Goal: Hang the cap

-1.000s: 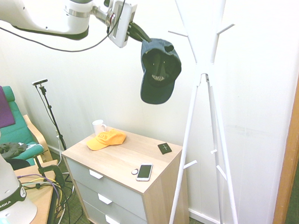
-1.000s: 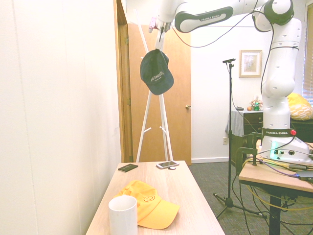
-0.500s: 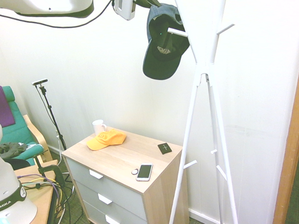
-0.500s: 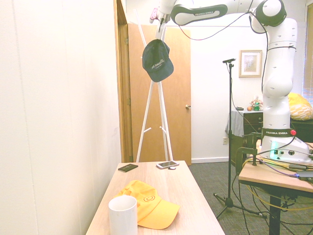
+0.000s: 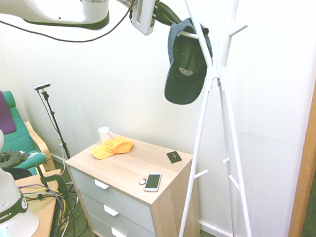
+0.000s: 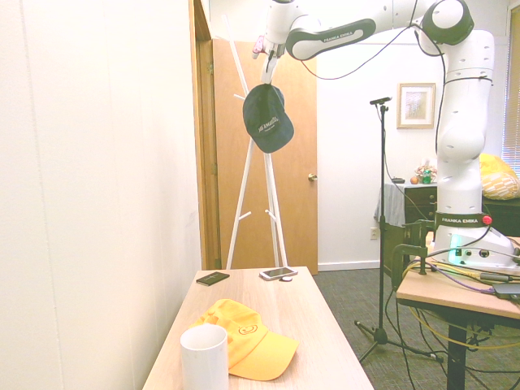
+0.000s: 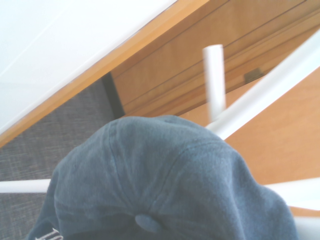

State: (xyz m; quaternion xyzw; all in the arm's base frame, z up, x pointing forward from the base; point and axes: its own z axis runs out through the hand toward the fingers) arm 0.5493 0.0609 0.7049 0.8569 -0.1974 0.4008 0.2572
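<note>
Cap: the dark navy cap (image 5: 186,63) is up high at the white coat rack (image 5: 216,93), open side facing the first exterior camera, brim hanging down. Pale lettering on the front shows in the second exterior view (image 6: 268,119).

Peg: one of the rack's short white pegs (image 5: 188,35) runs across the inside of the cap near the top, so the crown looks draped over it. From the wrist I see the blue crown (image 7: 165,185) close up, with a white peg (image 7: 215,80) sticking out just past it.

My fingers: my gripper (image 5: 165,13) is right at the top back of the cap, and my fingers look pinched on the fabric there. Same story from the other side (image 6: 268,75), gripper just above the cap.

Rack: legs cross under the cap and spread to the floor beside the dresser.

Dresser: light wood top (image 5: 129,164) with grey drawers, well below the cap.

On it: a yellow cap (image 5: 112,147), a white mug (image 5: 104,134) just behind it, a phone (image 5: 153,181) near the front edge, a small dark card-like thing (image 5: 174,157) by the wall side.

Door: wooden door (image 6: 296,162) behind the rack.
</note>
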